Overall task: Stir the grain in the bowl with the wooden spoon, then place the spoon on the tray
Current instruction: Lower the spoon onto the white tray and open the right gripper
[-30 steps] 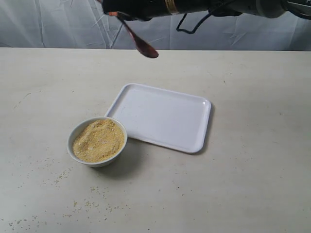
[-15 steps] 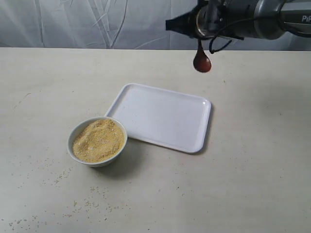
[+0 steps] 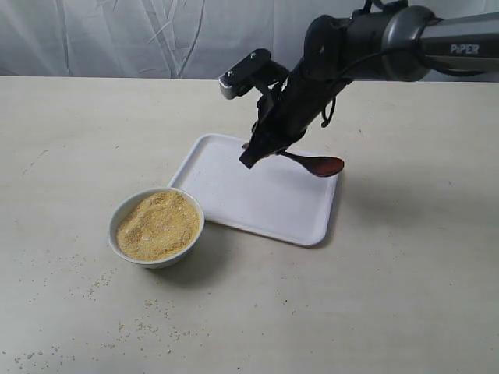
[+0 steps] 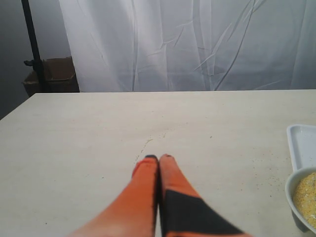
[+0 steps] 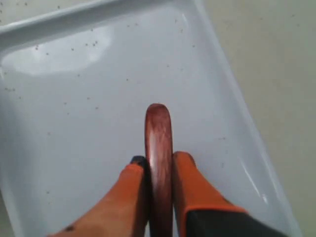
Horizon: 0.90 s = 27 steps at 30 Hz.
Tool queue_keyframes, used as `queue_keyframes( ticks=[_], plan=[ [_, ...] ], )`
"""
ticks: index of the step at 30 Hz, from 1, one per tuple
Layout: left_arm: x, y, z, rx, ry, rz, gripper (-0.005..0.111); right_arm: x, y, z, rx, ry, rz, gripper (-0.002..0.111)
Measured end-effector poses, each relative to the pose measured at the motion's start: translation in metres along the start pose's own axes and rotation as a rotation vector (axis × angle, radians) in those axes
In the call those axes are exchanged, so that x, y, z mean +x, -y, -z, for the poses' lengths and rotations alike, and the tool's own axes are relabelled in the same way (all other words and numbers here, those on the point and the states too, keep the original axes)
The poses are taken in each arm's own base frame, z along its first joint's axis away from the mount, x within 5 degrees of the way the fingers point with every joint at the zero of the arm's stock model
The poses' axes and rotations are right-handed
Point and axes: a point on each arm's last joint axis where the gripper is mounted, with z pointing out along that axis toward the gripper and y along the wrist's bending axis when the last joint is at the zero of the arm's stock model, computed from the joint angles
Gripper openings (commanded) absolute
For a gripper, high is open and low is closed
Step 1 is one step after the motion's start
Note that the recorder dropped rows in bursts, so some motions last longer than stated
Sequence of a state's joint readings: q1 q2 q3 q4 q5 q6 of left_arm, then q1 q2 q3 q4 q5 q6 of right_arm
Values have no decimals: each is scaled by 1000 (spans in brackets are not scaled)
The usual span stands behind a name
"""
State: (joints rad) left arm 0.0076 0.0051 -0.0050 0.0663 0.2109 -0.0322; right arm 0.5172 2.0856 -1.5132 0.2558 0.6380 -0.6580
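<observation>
Having come down since half a second ago, now holding the spoon (image 3: 321,166) low and near level over the tray (image 3: 234,195), no longer dangling it high above the tray's far edge. Clamping its handle in the right hand (image 3: 249,158). Keeping the left hand (image 4: 158,158) pressed together on nothing, well apart from the tray. Counting one spoon, one tray, two hands, and one bowl (image 3: 114,232) of grain (image 3: 158,224), sitting unmoved at the tray's near-left corner on the tabletop (image 3: 390,296).

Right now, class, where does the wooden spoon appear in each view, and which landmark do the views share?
Exterior view: wooden spoon right of centre, above the tray.
Left wrist view: not in it; a tray corner shows.
Right wrist view: centre, in the right gripper, above the tray.
Shared landmark: the tray.
</observation>
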Motion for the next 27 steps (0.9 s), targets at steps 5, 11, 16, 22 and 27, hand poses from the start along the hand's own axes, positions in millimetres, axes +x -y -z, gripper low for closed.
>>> queue_keyframes(
  ticks=[5,11,16,22,27],
  plan=[
    [0,0,0,0,0,0,0,-3,-10,-37,-56,-10,-16,-1],
    [0,0,0,0,0,0,0,-11,-26,-59,-49,29,5,8],
    [0,0,0,0,0,0,0,-13,-26,-59,-42,42,-5,48],
    [0,0,0,0,0,0,0,-15,-27,-44,-50,11,-42,57],
    [0,0,0,0,0,0,0,-18,-20,6,-13,-57,-232,29]
  ],
)
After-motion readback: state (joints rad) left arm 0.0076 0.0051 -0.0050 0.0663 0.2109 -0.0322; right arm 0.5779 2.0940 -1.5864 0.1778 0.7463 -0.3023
